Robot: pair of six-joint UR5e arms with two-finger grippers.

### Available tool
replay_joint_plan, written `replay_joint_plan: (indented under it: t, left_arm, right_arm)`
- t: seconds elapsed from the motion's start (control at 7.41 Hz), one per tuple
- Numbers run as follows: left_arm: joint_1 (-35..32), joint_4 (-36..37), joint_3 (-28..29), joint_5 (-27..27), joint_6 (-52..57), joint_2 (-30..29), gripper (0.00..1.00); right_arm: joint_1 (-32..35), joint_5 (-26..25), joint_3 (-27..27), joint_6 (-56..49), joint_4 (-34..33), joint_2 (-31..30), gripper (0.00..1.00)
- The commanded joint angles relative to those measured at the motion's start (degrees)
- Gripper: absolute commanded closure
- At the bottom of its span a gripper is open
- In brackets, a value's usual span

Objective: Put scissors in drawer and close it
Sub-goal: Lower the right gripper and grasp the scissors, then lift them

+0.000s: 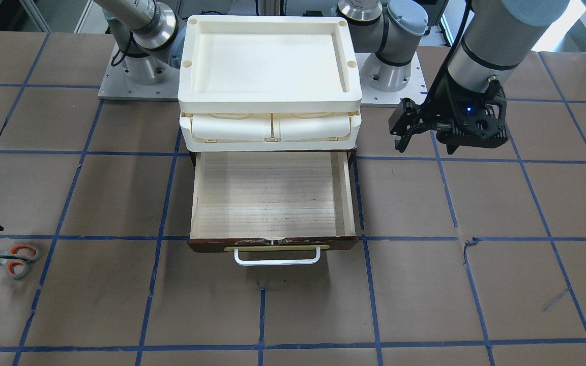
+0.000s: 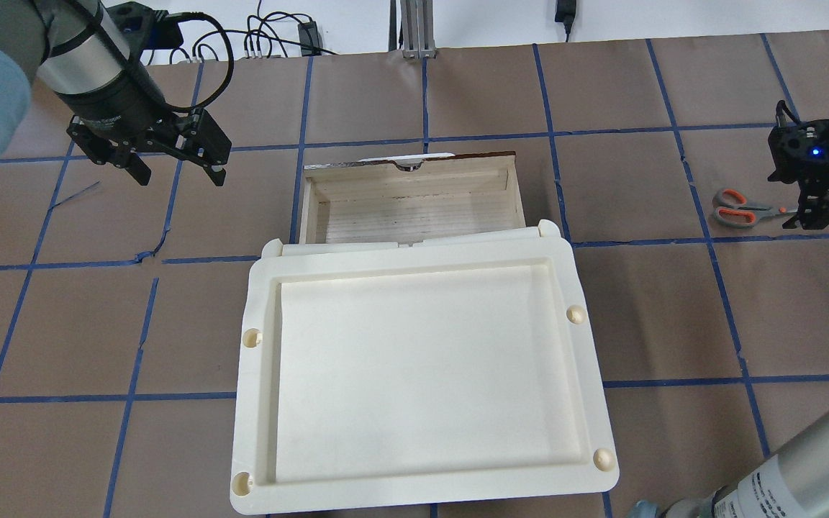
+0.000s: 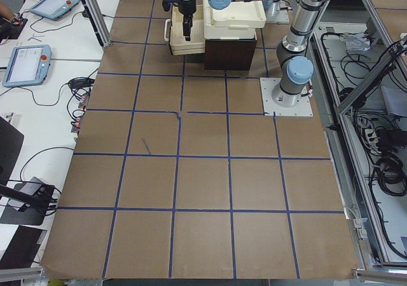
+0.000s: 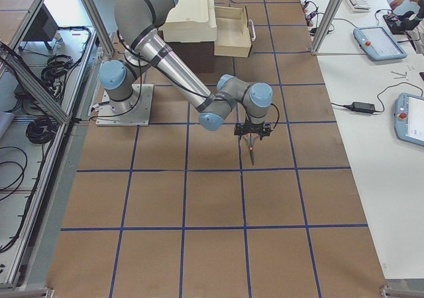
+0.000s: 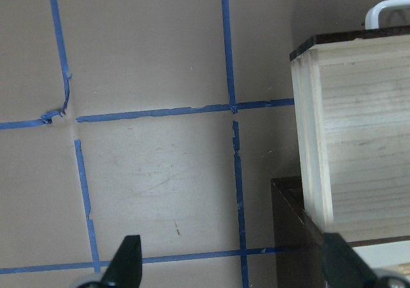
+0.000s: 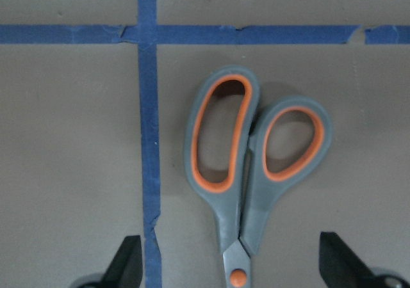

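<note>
The scissors (image 1: 10, 259), grey with orange-lined loops, lie flat on the brown table far to my right; they also show in the overhead view (image 2: 742, 208) and the right wrist view (image 6: 250, 173). My right gripper (image 6: 230, 269) is open, low over them, with a finger on each side of the pivot; it shows in the overhead view (image 2: 814, 216). The drawer (image 1: 346, 193) is pulled out and empty, its white bar handle (image 1: 276, 259) towards the operators' side. My left gripper (image 2: 177, 173) is open and empty, hovering beside the drawer's side wall (image 5: 359, 141).
A cream plastic tray unit (image 1: 270, 56) sits on the dark cabinet above the drawer and overhangs its back part (image 2: 414, 360). Blue tape lines grid the table. Side benches with tablets (image 3: 28, 63) stand past the table's far edge.
</note>
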Motion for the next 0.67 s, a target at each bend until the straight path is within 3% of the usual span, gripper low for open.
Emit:
replay_joint_plan:
  t: [0.0, 0.27, 0.54]
  left_arm:
    - [0.0, 0.0, 0.0, 0.0, 0.3, 0.0, 0.00]
    - [0.0, 0.0, -0.1, -0.2, 0.4, 0.0, 0.00]
    - [0.1, -0.1, -0.2, -0.4, 0.1, 0.0, 0.00]
  right_arm:
    - [0.0, 0.3, 0.7, -2.2, -2.6, 1.3, 0.05]
    - [0.0, 0.1, 0.7, -2.3, -2.7, 2.0, 0.06]
    - [0.0, -0.3, 0.7, -4.4, -2.8, 2.3, 0.14]
